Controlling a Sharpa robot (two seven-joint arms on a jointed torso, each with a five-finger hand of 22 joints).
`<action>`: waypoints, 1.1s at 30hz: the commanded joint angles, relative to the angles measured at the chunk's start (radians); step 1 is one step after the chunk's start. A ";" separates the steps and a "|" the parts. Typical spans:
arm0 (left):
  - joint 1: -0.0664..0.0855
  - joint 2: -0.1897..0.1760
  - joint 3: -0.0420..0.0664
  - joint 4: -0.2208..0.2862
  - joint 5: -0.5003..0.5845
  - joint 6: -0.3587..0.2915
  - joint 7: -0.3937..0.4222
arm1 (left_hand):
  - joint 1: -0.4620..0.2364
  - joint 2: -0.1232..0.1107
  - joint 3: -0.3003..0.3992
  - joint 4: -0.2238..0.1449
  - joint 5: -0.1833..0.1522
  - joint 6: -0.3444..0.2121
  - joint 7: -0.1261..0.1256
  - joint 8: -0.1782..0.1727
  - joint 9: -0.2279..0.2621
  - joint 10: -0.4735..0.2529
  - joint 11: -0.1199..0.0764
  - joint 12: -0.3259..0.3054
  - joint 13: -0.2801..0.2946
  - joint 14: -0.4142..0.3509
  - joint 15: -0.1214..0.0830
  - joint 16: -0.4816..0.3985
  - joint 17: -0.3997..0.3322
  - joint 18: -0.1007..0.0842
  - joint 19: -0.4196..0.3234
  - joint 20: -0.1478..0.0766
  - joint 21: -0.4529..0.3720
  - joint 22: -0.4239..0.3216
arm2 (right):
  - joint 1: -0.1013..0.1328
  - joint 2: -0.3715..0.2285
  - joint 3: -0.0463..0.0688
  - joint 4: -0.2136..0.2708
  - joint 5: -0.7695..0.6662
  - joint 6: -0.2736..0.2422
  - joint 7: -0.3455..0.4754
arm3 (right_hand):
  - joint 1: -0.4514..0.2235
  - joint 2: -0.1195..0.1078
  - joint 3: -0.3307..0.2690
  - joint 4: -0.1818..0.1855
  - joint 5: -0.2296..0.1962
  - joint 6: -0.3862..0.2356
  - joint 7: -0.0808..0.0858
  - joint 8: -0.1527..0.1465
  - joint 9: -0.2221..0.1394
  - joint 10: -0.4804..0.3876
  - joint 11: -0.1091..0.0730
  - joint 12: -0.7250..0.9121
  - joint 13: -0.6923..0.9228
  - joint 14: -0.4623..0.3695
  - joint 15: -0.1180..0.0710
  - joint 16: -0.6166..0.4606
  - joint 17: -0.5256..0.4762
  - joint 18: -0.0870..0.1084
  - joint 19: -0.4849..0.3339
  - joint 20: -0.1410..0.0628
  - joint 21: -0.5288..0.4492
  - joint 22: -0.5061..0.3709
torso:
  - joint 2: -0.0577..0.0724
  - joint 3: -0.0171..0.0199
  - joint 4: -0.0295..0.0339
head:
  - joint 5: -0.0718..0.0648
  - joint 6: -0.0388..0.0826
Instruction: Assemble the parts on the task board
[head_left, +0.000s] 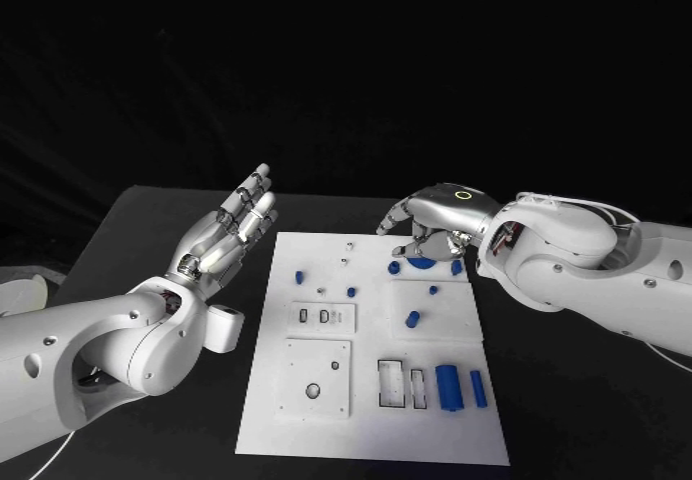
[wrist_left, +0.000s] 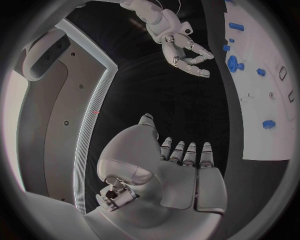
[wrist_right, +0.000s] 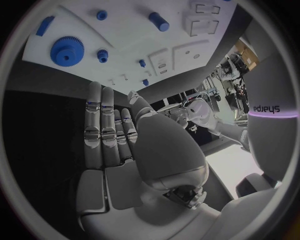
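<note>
Parts look light, rigid, slick plastic; the blue gear (head_left: 420, 263) wants a rim pinch. Right hand (head_left: 433, 222) and left hand (head_left: 231, 228) hang empty, left fingers extended, right fingers partly curled.

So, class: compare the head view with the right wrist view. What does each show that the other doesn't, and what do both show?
Head view alone: two blue cylinders lying at the board's near end.

Right wrist view alone: the right robot hand's palm side with its fingers partly curled and holding nothing, plus the teeth on the blue gear.

Both: the white board, the blue gear and small blue pegs scattered on it, plus the left robot hand.
</note>
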 joint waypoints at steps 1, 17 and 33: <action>0.006 0.001 0.001 0.009 -0.014 0.002 0.008 | 0.012 0.002 0.005 0.000 0.006 0.000 0.007 0.006 0.001 -0.003 0.008 0.003 0.001 -0.001 0.007 -0.004 -0.002 0.015 0.001 0.009 -0.004 -0.001 | 0.004 -0.003 0.001 0.012 -0.179 0.072 -0.071 | -0.007 -0.021 0.017 0.002 -0.011 0.000 -0.006 -0.008 0.005 0.023 -0.006 -0.013 0.000 0.038 -0.015 0.051 0.032 0.011 0.035 -0.015 0.037 0.026 | 0.009 -0.0033 0.0087 | -0.006 -0.011; 0.012 -0.011 0.001 0.024 -0.014 0.026 0.001 | 0.039 0.006 0.015 0.000 0.061 0.017 0.035 0.009 0.004 -0.001 0.026 0.005 0.002 -0.001 0.025 -0.004 -0.002 0.015 0.001 0.033 -0.004 -0.001 | 0.004 0.014 0.001 0.012 -0.274 0.168 -0.141 | -0.064 -0.091 0.108 0.045 -0.050 0.038 -0.013 -0.055 -0.038 0.174 -0.001 -0.092 -0.019 0.097 -0.028 0.187 0.134 0.010 0.051 -0.025 0.170 0.158 | 0.018 -0.0023 -0.0002 | -0.003 -0.032; 0.013 -0.008 0.001 0.016 -0.001 0.032 0.010 | 0.042 0.007 0.016 0.001 0.064 0.020 0.037 0.010 0.004 -0.002 0.031 0.004 0.001 -0.001 0.023 -0.004 -0.002 0.015 0.001 0.041 -0.004 -0.001 | -0.037 0.040 0.000 -0.061 -0.249 0.120 -0.100 | -0.065 -0.109 0.158 0.065 -0.024 0.068 0.018 -0.056 -0.032 0.234 0.000 -0.100 -0.022 0.091 -0.031 0.234 0.169 0.007 0.023 -0.027 0.228 0.231 | 0.011 -0.0049 0.0030 | -0.004 -0.044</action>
